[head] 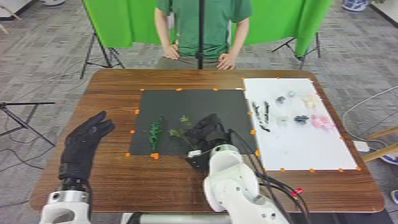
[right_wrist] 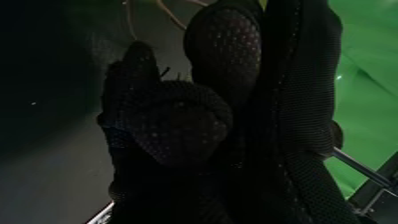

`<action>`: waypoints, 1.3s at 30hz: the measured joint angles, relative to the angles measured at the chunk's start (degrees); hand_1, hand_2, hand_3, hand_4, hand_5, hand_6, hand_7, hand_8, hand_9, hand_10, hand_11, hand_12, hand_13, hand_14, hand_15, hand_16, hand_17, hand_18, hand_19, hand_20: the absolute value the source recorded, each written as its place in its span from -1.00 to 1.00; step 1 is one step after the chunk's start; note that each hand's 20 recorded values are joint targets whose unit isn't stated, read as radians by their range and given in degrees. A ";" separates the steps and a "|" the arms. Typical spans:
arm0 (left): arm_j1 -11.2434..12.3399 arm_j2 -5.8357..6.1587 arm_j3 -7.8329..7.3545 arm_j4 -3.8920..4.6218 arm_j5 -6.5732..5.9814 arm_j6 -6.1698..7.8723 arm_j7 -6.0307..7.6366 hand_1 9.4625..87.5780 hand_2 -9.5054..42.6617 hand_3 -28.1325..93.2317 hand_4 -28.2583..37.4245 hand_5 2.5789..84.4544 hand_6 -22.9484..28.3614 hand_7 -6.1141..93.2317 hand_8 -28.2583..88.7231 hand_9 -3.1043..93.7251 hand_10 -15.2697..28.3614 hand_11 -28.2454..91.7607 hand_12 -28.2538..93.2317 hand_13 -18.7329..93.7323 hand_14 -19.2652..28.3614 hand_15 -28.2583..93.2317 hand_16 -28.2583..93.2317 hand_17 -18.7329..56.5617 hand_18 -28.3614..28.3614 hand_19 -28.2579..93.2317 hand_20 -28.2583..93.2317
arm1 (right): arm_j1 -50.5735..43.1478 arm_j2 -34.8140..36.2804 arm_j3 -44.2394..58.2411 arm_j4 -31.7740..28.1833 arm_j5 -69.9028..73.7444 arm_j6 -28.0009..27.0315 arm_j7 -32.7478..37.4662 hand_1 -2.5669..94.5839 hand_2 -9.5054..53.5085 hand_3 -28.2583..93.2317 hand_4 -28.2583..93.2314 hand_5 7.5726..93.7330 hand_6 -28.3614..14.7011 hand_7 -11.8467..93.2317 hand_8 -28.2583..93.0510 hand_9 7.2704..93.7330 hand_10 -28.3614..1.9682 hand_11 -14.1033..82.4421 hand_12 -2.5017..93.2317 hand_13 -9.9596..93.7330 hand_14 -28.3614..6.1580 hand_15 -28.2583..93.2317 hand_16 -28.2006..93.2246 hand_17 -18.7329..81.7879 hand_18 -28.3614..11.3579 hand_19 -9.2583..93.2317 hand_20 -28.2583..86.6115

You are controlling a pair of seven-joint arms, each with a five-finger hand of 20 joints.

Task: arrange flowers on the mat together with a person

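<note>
Greenery is going onto the black mat [head: 169, 102], and that looks like the step in hand: a fern-like green sprig [head: 154, 134] lies along its left part, and a smaller leafy stem [head: 185, 119] sits towards the middle, right up beside the right hand [head: 210, 131]. Is that hand grasping the stem or has it let go? Can't tell from here! The left hand [head: 87, 136] is released and relaxed, over the table's left side. Over on the white sheet [head: 306, 152], the pink flower [head: 322, 122], the dark blue flower [head: 301, 119] and the dark leafy sprays [head: 260, 114] wait. Next, I'd say, a clean release and a straight lift, no dragging those thin leaves, then across for a bloom.
</note>
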 measured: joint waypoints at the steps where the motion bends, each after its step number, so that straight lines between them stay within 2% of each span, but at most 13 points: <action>1: 0.00 0.04 0.03 0.00 -0.03 0.00 0.02 -0.42 -1.00 0.53 -0.68 0.05 0.03 -0.66 -0.61 -0.02 0.33 -0.27 -0.31 0.00 0.53 -0.31 -0.47 -0.28 0.39 -0.48 -0.21 | -0.02 0.02 -0.04 0.01 0.00 0.00 -0.07 0.79 -1.00 -1.00 0.03 0.71 0.24 -0.22 -0.34 1.00 0.30 0.09 -0.60 1.00 0.64 0.48 -0.29 0.53 -0.32 0.78 -0.11; 10: 0.11 0.86 0.21 0.00 -0.29 0.07 0.16 -0.42 -1.00 0.52 -0.67 0.05 0.04 -0.67 -0.61 -0.02 0.34 -0.27 -0.31 -0.01 0.55 -0.31 -0.47 -0.28 0.39 -0.48 -0.21 | -0.24 0.10 -0.21 0.22 -0.93 -0.04 -0.73 0.79 -1.00 -1.00 0.01 0.68 0.23 -0.27 -0.35 1.00 0.25 0.01 -0.58 1.00 0.58 0.43 -0.28 0.49 -0.35 0.75 -0.10; 23: 0.19 1.21 0.38 -0.01 -0.48 0.07 0.24 -0.42 -1.00 0.51 -0.65 0.05 0.04 -0.68 -0.60 -0.02 0.36 -0.28 -0.31 -0.02 0.57 -0.31 -0.46 -0.29 0.39 -0.48 -0.21 | -0.50 0.30 -0.32 0.30 -1.23 -0.07 -1.22 0.78 -1.00 -1.00 0.00 0.67 0.21 -0.31 -0.34 1.00 0.20 -0.02 -0.56 1.00 0.55 0.41 -0.26 0.47 -0.36 0.74 -0.09; 31: 0.19 1.21 0.37 -0.01 -0.48 0.05 0.19 -0.42 -1.00 0.51 -0.64 0.05 0.04 -0.68 -0.60 -0.02 0.36 -0.28 -0.30 -0.01 0.55 -0.31 -0.47 -0.29 0.39 -0.47 -0.21 | -0.81 0.59 -0.37 0.55 -5.61 1.76 -3.40 0.73 -1.00 -1.00 0.01 0.68 0.24 -0.31 -0.34 1.00 0.23 0.02 -0.55 1.00 0.54 0.42 -0.25 0.48 -0.36 0.74 -0.08; 37: 0.19 1.21 0.31 -0.01 -0.49 0.05 0.16 -0.42 -1.00 0.51 -0.65 0.05 0.04 -0.68 -0.60 -0.02 0.34 -0.27 -0.31 -0.01 0.54 -0.31 -0.47 -0.29 0.39 -0.48 -0.22 | -1.29 1.41 0.88 -1.53 -5.86 4.31 -4.91 0.67 -1.00 -1.00 0.06 0.70 0.25 -0.32 -0.36 1.00 0.20 0.05 -0.57 1.00 0.54 0.44 -0.26 0.47 -0.37 0.75 -0.06; 39: 0.17 1.21 0.29 0.00 -0.49 0.01 0.15 -0.43 -1.00 0.51 -0.65 0.05 0.03 -0.67 -0.60 -0.01 0.34 -0.27 -0.31 0.00 0.54 -0.30 -0.47 -0.28 0.39 -0.48 -0.22 | -1.62 1.99 1.81 -3.24 -4.84 5.49 -5.73 0.59 -1.00 -1.00 0.17 0.70 0.26 -0.32 -0.38 1.00 0.19 0.05 -0.57 1.00 0.52 0.44 -0.25 0.44 -0.40 0.74 -0.04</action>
